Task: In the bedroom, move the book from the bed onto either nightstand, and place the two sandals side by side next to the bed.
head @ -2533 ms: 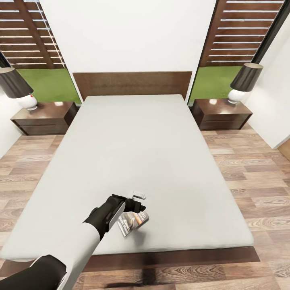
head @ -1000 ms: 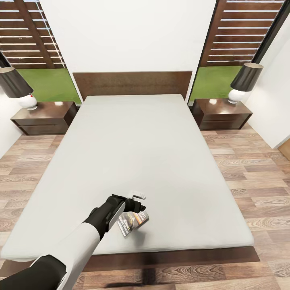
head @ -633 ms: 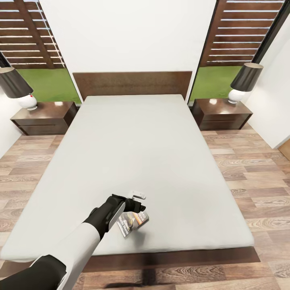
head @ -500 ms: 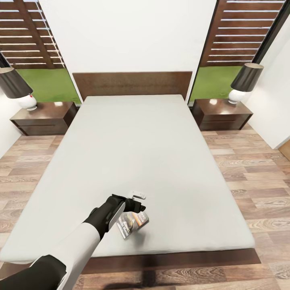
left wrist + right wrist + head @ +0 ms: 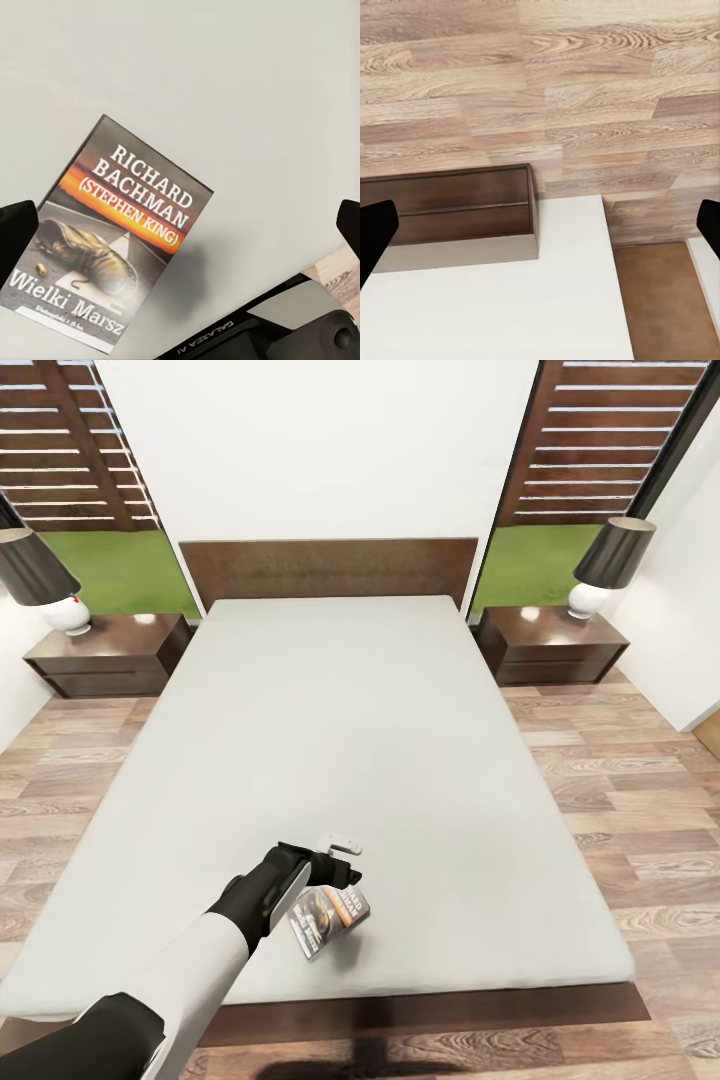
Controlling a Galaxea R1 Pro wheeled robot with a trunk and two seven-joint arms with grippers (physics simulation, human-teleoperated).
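One book (image 5: 330, 919) lies on the bed (image 5: 400, 760) near its foot edge, under the left gripper (image 5: 338, 872), whose fingers are spread apart. Two nightstands (image 5: 108, 653) flank the headboard, each with one lamp (image 5: 603, 565). The right gripper (image 5: 540, 225) is spread over floor.

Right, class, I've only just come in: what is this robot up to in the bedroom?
The robot stands at the foot of the bed, its left pincer reaching over the book, which lies on the mattress near the foot edge. In the left wrist view the fingertips are spread wide, so the book is not yet gripped. Both nightstands flank the headboard.
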